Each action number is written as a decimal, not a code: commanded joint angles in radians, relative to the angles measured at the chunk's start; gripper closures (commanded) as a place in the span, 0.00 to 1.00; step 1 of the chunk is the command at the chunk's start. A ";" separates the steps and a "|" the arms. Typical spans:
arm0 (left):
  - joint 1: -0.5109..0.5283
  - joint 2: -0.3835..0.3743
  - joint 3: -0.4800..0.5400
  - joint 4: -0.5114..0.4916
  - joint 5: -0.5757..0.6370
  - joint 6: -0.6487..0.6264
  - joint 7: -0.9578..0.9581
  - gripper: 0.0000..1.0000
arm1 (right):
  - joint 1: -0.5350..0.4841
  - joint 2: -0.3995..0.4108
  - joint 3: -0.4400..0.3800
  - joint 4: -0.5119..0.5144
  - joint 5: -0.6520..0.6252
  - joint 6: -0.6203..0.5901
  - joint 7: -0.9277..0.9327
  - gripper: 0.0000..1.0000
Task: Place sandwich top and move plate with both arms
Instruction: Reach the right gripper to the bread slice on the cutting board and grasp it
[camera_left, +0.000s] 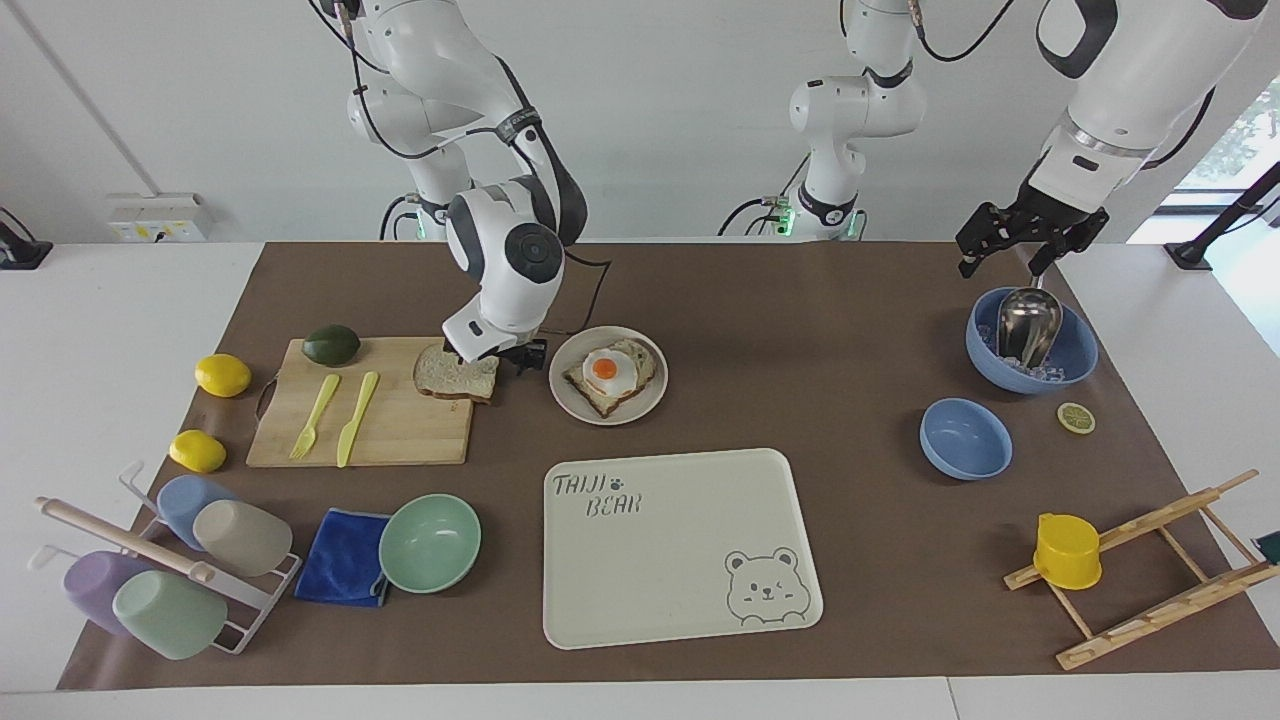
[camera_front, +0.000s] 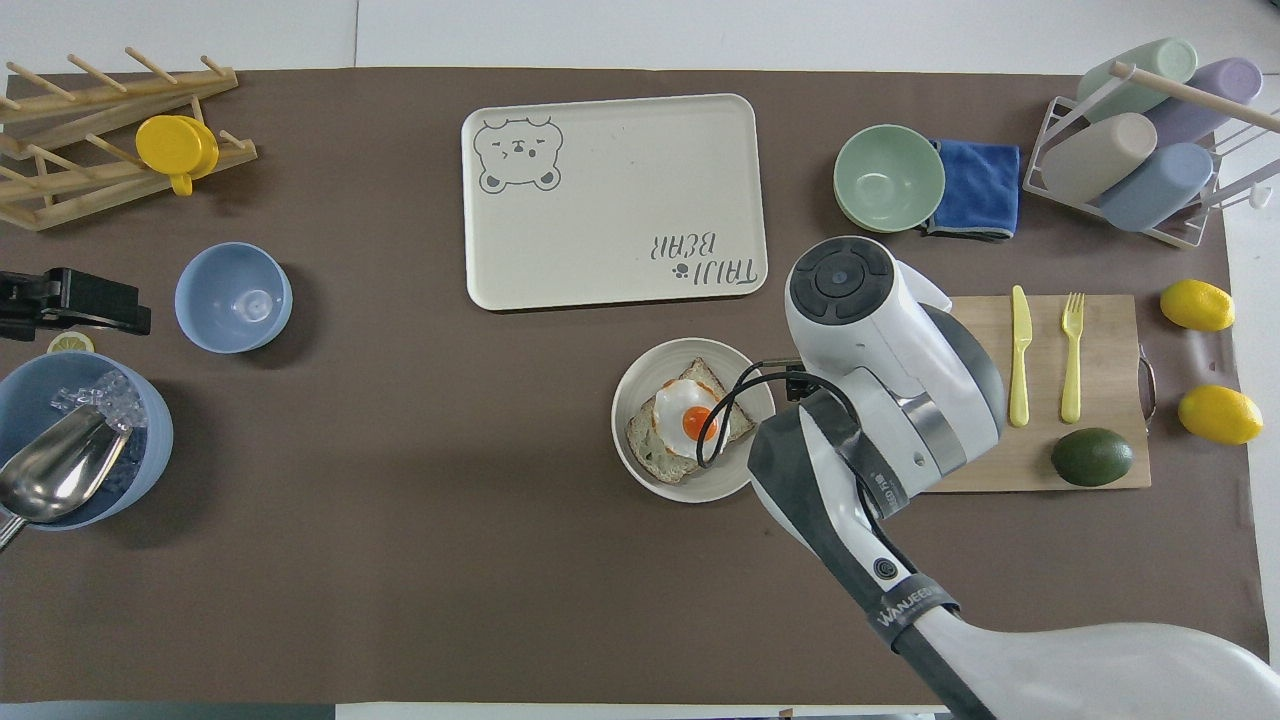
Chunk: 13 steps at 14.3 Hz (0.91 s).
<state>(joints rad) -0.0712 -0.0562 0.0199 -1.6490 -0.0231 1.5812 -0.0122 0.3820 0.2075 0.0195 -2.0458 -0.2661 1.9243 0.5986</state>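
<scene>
The sandwich top (camera_left: 450, 378), a pale bread slice with a brown crust, lies flat on the wooden cutting board (camera_left: 400, 430). My right gripper (camera_left: 505, 357) is down low and open at the end of the slice that faces the plate. From overhead the right arm hides the slice. The beige-grey plate (camera_left: 570, 397) (camera_front: 640, 468) sits beside the board and carries a toast slice with a fried egg (camera_left: 607, 372) (camera_front: 690, 420). My left gripper (camera_left: 1003, 262) hangs open over the blue bowl with a metal scoop (camera_left: 1030, 345) and waits.
An avocado (camera_left: 331, 344), a yellow fork and a yellow knife (camera_left: 357, 417) share the board. The bear-printed tray (camera_left: 690, 560) lies farther from the robots than the plate. A mint bowl (camera_left: 430, 543), blue cloth, cup rack, lemons, a small blue bowl (camera_left: 965, 438) and a wooden rack stand around.
</scene>
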 joint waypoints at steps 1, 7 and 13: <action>-0.001 -0.016 0.002 -0.014 0.019 0.000 0.009 0.00 | -0.017 -0.014 0.007 -0.060 -0.028 0.059 0.021 0.00; -0.001 -0.016 0.002 -0.014 0.019 0.000 0.009 0.00 | -0.028 -0.014 0.007 -0.108 -0.032 0.096 0.018 0.00; -0.001 -0.017 0.002 -0.014 0.019 -0.001 0.009 0.00 | -0.037 -0.017 0.007 -0.122 -0.053 0.098 0.012 0.03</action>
<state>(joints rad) -0.0712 -0.0563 0.0199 -1.6490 -0.0231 1.5812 -0.0122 0.3588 0.2077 0.0175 -2.1405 -0.2892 1.9975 0.5992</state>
